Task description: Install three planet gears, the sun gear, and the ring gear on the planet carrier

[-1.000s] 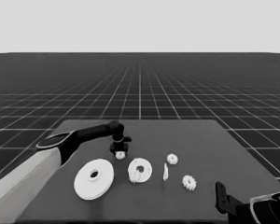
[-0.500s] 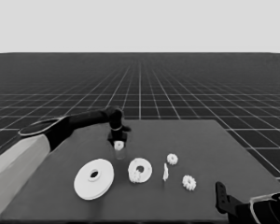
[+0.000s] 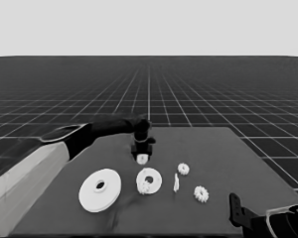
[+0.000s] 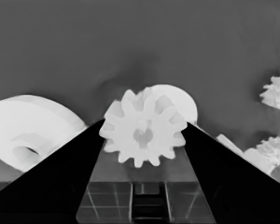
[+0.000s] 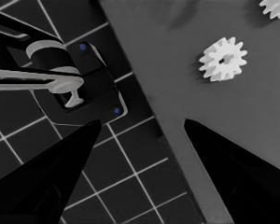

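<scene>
I hold one small toothed gear (image 4: 143, 133) between my left fingers, above the table. The larger round part (image 3: 100, 189) lies flat beside the smaller round part (image 3: 149, 181), which carries a gear. Two more gears (image 3: 183, 169) (image 3: 201, 194) lie farther right.

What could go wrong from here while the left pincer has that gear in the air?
The left pincer grips the gear only by its tooth tips, so it may slip or twist out. The smaller round part already seems to carry a gear; a misaligned descent could jam teeth. The thin white piece lies beside it and could get nudged. The right pincer is parked at the near right corner.
</scene>
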`<action>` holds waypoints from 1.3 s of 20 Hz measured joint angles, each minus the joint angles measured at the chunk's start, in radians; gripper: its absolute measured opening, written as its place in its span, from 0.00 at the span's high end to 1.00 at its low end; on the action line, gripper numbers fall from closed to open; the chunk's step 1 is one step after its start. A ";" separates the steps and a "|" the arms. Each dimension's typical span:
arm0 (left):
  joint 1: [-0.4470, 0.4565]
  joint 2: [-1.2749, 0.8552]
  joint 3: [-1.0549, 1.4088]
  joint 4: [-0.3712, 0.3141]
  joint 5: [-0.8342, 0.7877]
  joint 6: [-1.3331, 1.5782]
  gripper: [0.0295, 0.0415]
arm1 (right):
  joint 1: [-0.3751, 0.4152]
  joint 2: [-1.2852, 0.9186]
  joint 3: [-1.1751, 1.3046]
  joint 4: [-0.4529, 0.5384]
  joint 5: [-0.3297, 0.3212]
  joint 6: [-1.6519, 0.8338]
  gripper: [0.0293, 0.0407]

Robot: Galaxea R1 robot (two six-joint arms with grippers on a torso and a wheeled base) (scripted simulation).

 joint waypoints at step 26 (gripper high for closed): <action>0.143 0.064 -0.130 0.126 -0.071 0.046 0.25 | 0.000 0.000 0.000 0.000 0.000 0.000 0.19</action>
